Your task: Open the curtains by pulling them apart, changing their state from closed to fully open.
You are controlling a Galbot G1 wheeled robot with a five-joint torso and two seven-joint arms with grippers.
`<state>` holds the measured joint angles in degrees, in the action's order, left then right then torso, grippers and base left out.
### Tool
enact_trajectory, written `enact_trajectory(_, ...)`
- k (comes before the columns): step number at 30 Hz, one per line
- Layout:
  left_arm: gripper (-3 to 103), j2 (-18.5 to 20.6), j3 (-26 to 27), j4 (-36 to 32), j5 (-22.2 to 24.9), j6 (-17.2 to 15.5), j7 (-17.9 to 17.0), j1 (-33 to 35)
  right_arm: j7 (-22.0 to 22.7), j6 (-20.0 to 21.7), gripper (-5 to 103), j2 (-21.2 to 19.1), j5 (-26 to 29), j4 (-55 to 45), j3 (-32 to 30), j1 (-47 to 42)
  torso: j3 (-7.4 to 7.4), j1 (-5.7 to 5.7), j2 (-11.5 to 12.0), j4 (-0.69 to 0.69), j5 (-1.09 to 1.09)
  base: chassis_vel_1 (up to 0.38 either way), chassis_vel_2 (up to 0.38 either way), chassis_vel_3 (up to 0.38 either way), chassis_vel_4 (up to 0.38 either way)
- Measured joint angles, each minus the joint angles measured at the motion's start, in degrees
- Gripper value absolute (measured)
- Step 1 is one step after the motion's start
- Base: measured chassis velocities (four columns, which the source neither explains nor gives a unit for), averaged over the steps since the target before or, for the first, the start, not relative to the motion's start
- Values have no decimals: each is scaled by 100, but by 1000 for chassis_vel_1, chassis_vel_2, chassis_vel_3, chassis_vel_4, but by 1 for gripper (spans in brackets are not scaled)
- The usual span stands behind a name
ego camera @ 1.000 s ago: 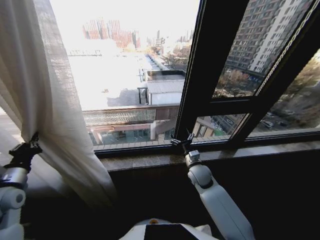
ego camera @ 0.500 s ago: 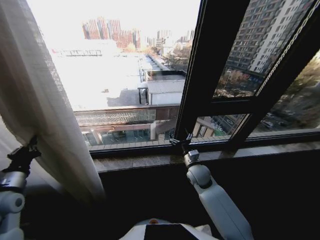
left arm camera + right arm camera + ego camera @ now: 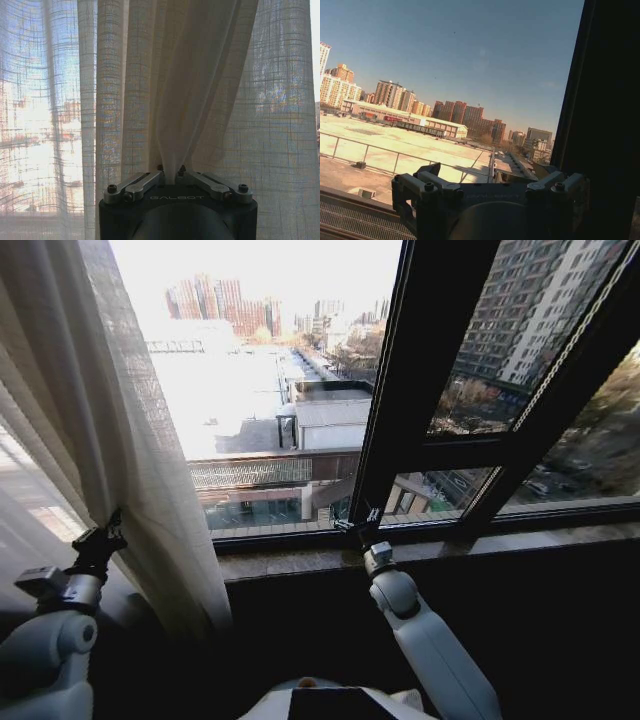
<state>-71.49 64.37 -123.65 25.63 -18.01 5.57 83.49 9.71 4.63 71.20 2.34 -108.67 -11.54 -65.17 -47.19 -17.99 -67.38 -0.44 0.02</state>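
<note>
The left gripper (image 3: pixel 171 172) is pinched on a fold of the curtains (image 3: pixel 190 90), its two fingers (image 3: pixel 142 181) drawn together at the centre with the sheer fabric rising out from between them in a tight gather that fans upward into long pleats; in the head view that gripper (image 3: pixel 100 540) sits low on the left, pressed against the near edge of the hanging panel (image 3: pixel 120 440); the curtains are bunched at the far left of the window, falling from the top of the scene down past the sill, daylight showing through their weave.

The right gripper (image 3: pixel 358 525) is held up at the middle of the scene, just over the stone sill (image 3: pixel 300 562) and beside the dark vertical frame bar (image 3: pixel 415 370); from its own wrist camera its fingers (image 3: pixel 427 187) stand spread apart with nothing between them, pointing out through the glass toward low roofs and distant tower blocks; the frame bar (image 3: pixel 610 110) fills the side of that view.

To the right of the curtains the glass is uncovered across the middle and right of the window.
</note>
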Motion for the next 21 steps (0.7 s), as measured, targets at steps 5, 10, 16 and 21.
enact_trajectory(5, 0, -8, -23, 21, -6, 13, -1, -6, 5, 0, 100, 12, -25, 3, 3, 14, 0, 0, 0, 0, 0, 180, 172, -189, -184)
enact_trajectory(10, 0, 10, -24, 80, -7, 60, -1, -6, 5, 0, 100, 12, -76, 11, -1, 20, 0, 0, 0, 2, -1, 248, 273, -252, -269)
enact_trajectory(16, 0, 30, -31, 104, -6, 91, 0, 8, 1, -40, 100, 33, -84, 35, 9, 37, 0, 0, 0, 0, -1, 248, 259, -255, -246)
enact_trajectory(21, 0, 26, -48, 122, -6, 108, 0, 20, 2, -58, 100, 29, -56, 40, 15, 67, 0, 0, -1, 3, -6, 140, 103, -143, -148)
